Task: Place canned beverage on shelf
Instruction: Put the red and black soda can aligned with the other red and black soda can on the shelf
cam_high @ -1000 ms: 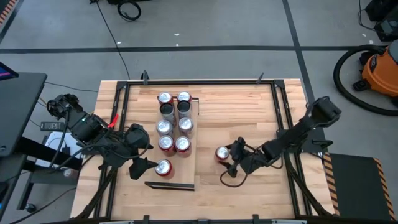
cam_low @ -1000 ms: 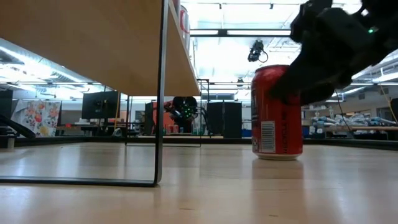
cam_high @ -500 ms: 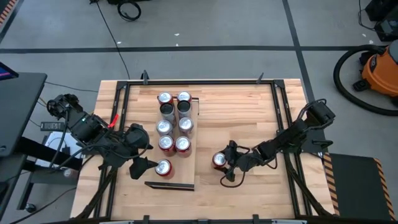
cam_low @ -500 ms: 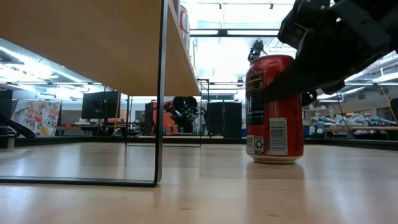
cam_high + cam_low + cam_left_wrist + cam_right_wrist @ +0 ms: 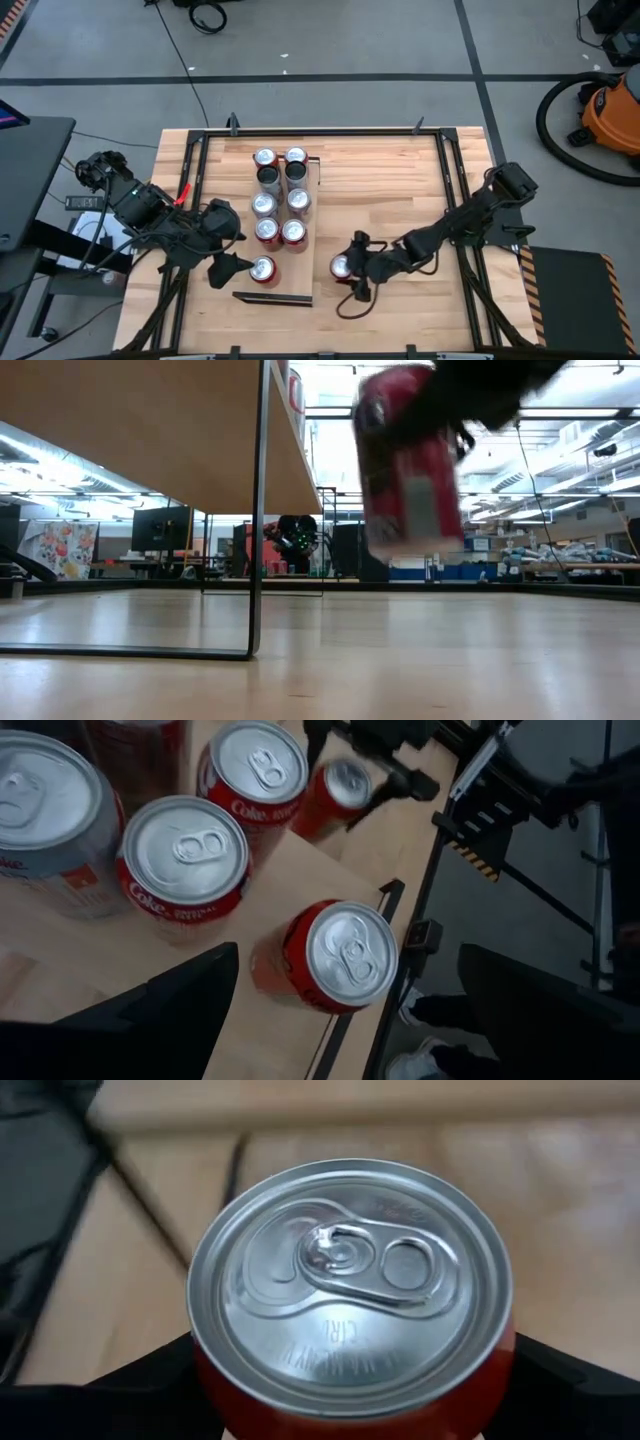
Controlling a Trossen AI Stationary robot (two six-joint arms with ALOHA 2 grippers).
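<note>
Lifted can [image 5: 408,465] blurred — gripper cut off

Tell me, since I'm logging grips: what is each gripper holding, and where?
Right gripper clamps the red aluminium can by its sides, lifted off the table. Left gripper holds nothing.

A red can [image 5: 342,266] hangs upright clear of the tabletop — just beside the pale shelf [image 5: 300,268], which carries nine cans.

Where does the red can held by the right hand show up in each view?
High: red can, right of the shelf.
Low: upper middle, lifted off the table.
Left wrist: far, beyond the shelf's edge.
Right wrist: fills the centre.
Shared landmark: the shelf.
</note>
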